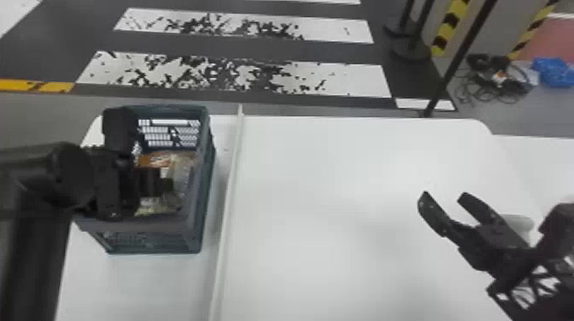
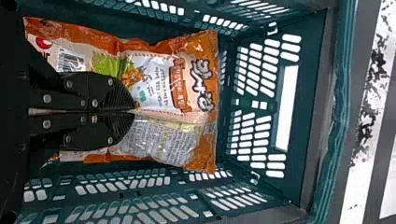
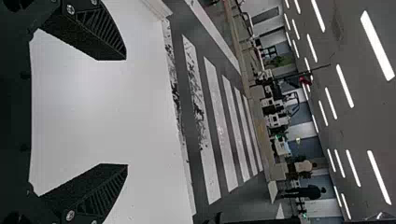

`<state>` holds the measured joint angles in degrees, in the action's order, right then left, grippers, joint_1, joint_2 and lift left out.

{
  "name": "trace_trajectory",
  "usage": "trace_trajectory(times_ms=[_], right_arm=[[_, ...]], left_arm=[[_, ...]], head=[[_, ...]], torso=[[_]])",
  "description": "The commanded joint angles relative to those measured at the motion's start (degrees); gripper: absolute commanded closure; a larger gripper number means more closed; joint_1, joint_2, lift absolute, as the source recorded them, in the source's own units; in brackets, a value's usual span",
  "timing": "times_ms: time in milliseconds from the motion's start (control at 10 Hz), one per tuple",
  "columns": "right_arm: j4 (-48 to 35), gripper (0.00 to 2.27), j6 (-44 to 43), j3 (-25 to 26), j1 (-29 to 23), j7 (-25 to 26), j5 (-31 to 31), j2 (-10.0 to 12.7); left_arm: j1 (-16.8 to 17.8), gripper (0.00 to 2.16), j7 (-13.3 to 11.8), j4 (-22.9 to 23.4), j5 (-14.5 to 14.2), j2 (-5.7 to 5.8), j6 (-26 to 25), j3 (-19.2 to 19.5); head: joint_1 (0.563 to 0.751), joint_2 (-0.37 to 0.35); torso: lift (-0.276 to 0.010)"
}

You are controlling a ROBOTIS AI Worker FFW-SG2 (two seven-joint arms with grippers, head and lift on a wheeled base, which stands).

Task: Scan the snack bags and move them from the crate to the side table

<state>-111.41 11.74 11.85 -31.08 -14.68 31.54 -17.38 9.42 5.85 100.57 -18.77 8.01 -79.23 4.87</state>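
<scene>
Our left tool [image 2: 134, 111] is clenched down inside the crate [image 1: 149, 226], its tips at a snack bag [image 2: 201, 93]; whether any film is caught, we cannot tell. We do best to secure a firm fold, then lift straight up, clear of the rim. The crate stands by the far left corner of the worktop [image 1: 341, 170]; our right tool [image 3: 126, 112] hangs released over its right side.
</scene>
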Motion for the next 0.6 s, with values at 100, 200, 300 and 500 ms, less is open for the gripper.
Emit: trace_trajectory(times_ms=[100, 200, 300, 500], right_arm=[[-0.39, 0.11, -1.58, -0.16, -0.57, 0.0, 0.01, 0.59], [-0.83, 0.11, -2.64, -0.07, -1.09, 0.0, 0.01, 0.85], [-1.09, 0.11, -2.64, 0.02, -1.36, 0.0, 0.1, 0.85], [-1.36, 0.11, -2.82, 0.46, -1.88, -0.09, 0.8, 1.03]], left_arm=[[-3.97, 1.89, 1.27, 7.8, -0.04, -0.01, -0.36, 0.14], [-5.38, 1.89, 1.71, 10.96, -0.04, 0.08, -0.54, 0.41], [-6.52, 1.89, 2.06, 13.6, -0.39, 0.08, -0.54, 0.67], [-9.07, 1.89, 3.12, 18.08, -0.13, -0.01, 1.4, 0.49]], head=[[0.695, -0.057], [0.695, -0.057], [0.695, -0.053], [0.695, -0.051]], torso=[[-0.087], [-0.087], [-0.087], [-0.087]])
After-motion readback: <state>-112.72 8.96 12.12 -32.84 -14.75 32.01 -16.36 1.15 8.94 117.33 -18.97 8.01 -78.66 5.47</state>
